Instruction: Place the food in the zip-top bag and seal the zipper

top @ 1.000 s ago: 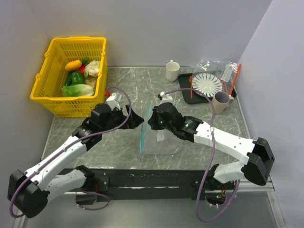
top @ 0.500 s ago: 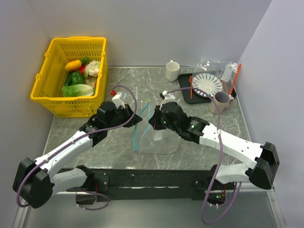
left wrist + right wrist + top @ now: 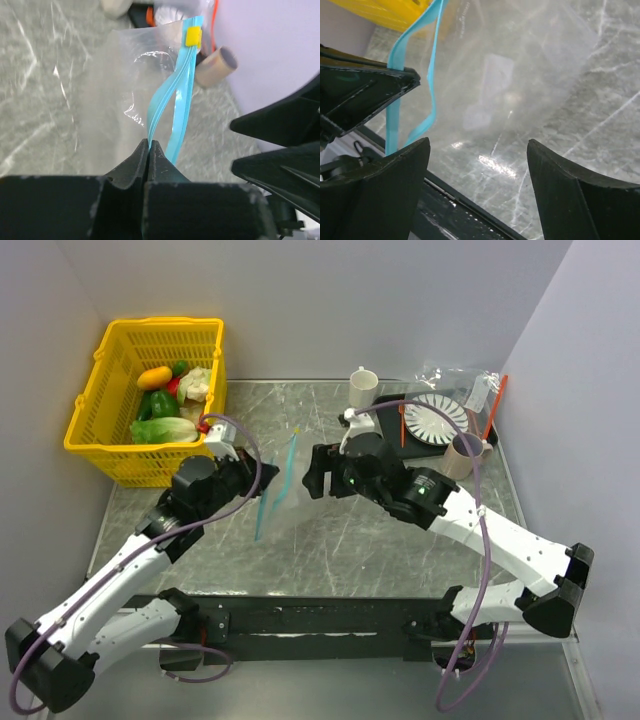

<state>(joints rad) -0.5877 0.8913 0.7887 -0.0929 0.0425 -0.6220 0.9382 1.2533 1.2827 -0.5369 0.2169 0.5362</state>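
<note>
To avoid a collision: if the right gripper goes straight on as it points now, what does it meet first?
Probably the clear wall of the zip-top bag, which the left gripper holds up by the zipper, straight ahead of the right gripper; depth is unclear.

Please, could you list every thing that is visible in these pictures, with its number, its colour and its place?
basket: one, yellow, far left of the table
food: several pieces, green, yellow, white, red, inside the basket
zip-top bag: one, clear, held up over the middle of the table
zipper: one, teal-blue, along the bag's mouth
slider: one, yellow, at the zipper's far end
mug: one, white, far edge, left of the tray
tray: one, black, far right
plate: one, white with dark stripes, on the tray
cup: one, beige, at the tray's near right corner
sticks: two, orange-red, by the tray
table: one, grey marbled
left gripper: black, shut on the zipper
right gripper: black, open, facing the bag
</note>
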